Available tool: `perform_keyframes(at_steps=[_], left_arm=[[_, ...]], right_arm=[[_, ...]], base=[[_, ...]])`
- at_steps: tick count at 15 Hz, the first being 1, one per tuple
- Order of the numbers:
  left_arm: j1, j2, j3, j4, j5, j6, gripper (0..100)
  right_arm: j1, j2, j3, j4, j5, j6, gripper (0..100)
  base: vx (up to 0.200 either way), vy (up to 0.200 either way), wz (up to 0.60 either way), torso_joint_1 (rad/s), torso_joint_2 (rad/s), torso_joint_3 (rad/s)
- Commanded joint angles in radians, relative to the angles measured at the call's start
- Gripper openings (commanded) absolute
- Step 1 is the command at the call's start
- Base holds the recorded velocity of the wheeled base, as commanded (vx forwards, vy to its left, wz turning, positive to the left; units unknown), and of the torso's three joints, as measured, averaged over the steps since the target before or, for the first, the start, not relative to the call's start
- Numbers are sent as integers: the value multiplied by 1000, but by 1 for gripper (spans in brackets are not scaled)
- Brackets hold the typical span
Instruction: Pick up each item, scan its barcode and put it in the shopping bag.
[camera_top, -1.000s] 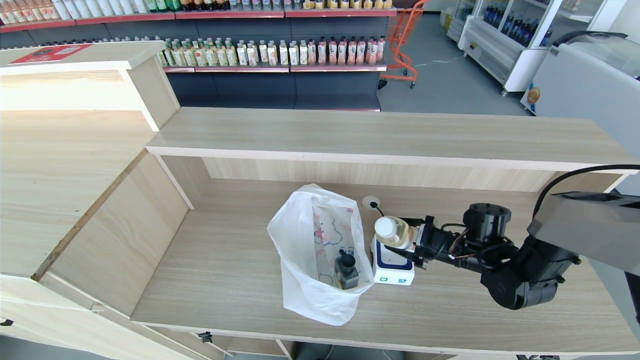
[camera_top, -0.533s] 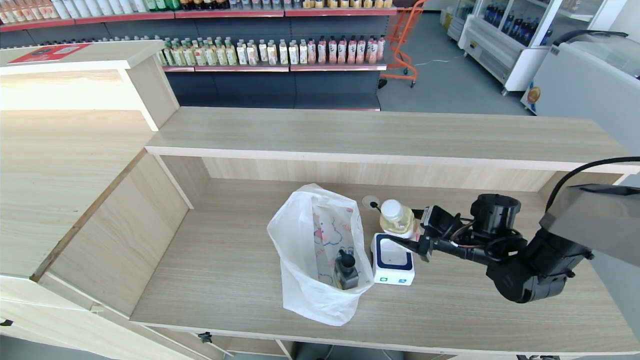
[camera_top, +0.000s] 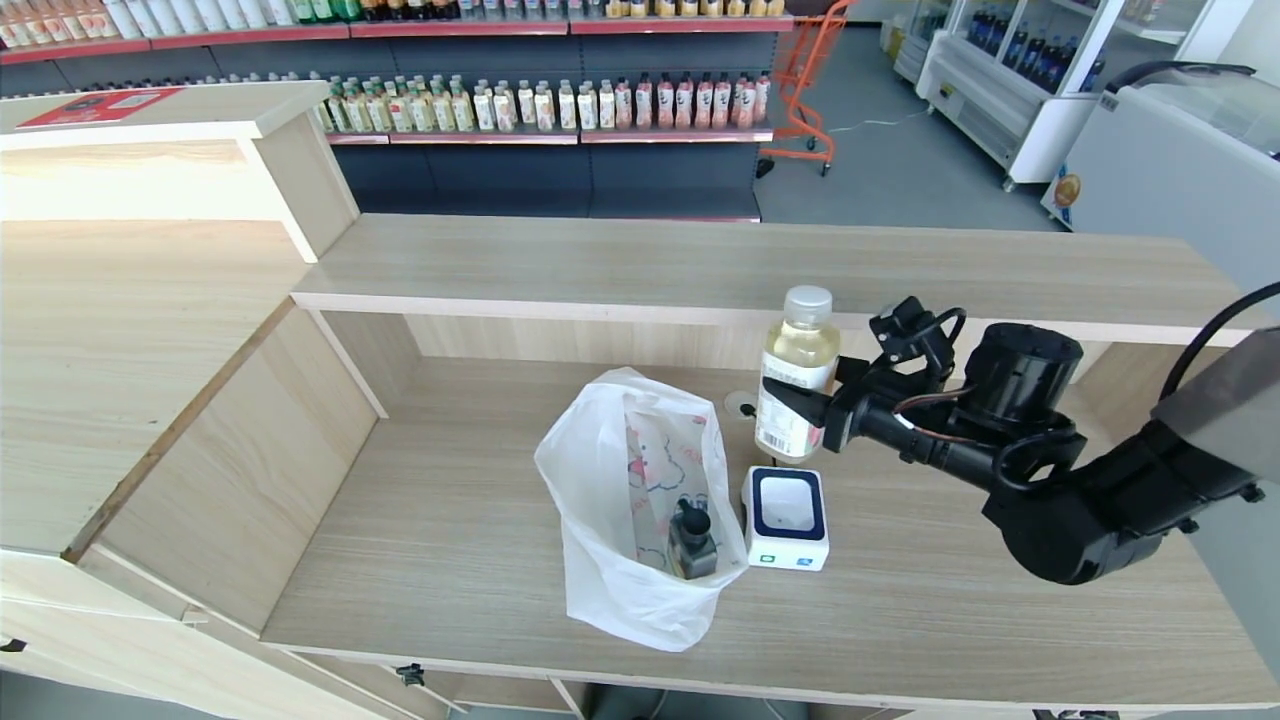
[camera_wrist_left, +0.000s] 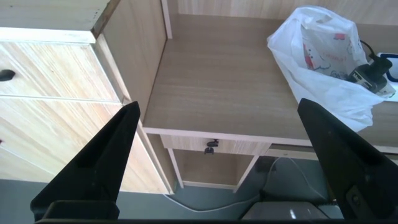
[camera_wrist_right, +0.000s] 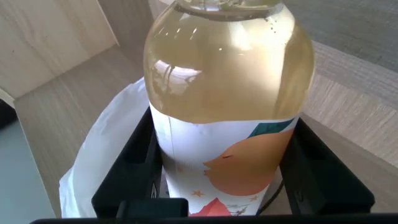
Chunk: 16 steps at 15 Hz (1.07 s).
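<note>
Over the desk (camera_top: 450, 520) near its back edge, right gripper (camera_top: 800, 405) is clamping the bottle (camera_top: 800, 350) at its label; probably heavy, stiff, slick. Left gripper (camera_wrist_left: 219, 106) is gaping empty.

Drink bottle (camera_top: 795, 375) (camera_wrist_right: 227, 124): clear plastic, white cap, pale yellow liquid, white label with a barcode and orange and teal print. Upright, clamped at the label in the right pincer (camera_top: 800, 405), raised off the worktop (camera_top: 450, 540), above and behind the barcode scanner (camera_top: 787, 515).

Barcode scanner: small white box, dark blue-framed window facing up, flat on the worktop just beside the shopping bag (camera_top: 590, 520) (camera_wrist_left: 317, 68), on its right.

Shopping bag: white plastic, standing, mouth open upward, cartoon print inside. Within it, dark bottle (camera_top: 690, 540) (camera_wrist_left: 370, 70), black cap, upright.
</note>
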Motion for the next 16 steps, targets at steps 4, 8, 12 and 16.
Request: perform_keyframes(at_steps=[4,8,12,16], left_arm=[[0,0,0,0,0,0,100],[0,0,0,0,0,0,100],[0,0,0,0,0,0,100],[0,0,0,0,0,0,100]], right_arm=[[80,158,-106,0,-4,47,0],[111,281,-238,21,-6,42,0],[112,407,-369,18,-6,18,0],[124,504,-458,10,-7,-11,0]], base=[[0,0,0,0,0,0],[0,0,0,0,0,0],[0,0,0,0,0,0],[0,0,0,0,0,0]])
